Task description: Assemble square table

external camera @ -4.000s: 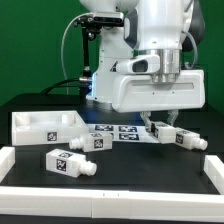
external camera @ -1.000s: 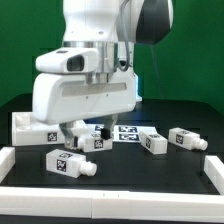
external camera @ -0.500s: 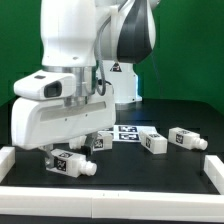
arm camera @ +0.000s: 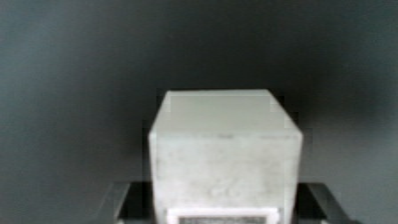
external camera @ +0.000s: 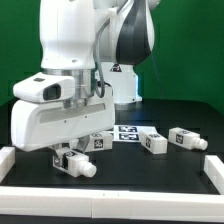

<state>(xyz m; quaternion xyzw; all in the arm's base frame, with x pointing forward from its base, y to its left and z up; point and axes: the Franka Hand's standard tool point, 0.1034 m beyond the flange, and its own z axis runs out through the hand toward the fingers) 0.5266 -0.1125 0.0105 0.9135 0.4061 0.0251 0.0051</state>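
In the exterior view my gripper (external camera: 68,158) is down at the front left of the table, over a white tagged leg (external camera: 78,164) that lies on its side. Its fingers stand on either side of that leg and are closed on it. The wrist view shows the same leg (arm camera: 222,150) from above, filling the middle, with a dark finger (arm camera: 128,205) beside it low at each side. A second leg (external camera: 97,142) lies just behind. Two more legs (external camera: 150,140) (external camera: 187,138) lie to the exterior view's right. The square top is hidden behind my hand.
The marker board (external camera: 126,131) lies flat at mid table. A white border rail (external camera: 110,195) runs along the front edge and up the side at the exterior view's right (external camera: 216,165). A green wall stands behind.
My arm swung from the exterior view's right to the left front. In the last half second the gripper dropped a little, down around the front left leg.
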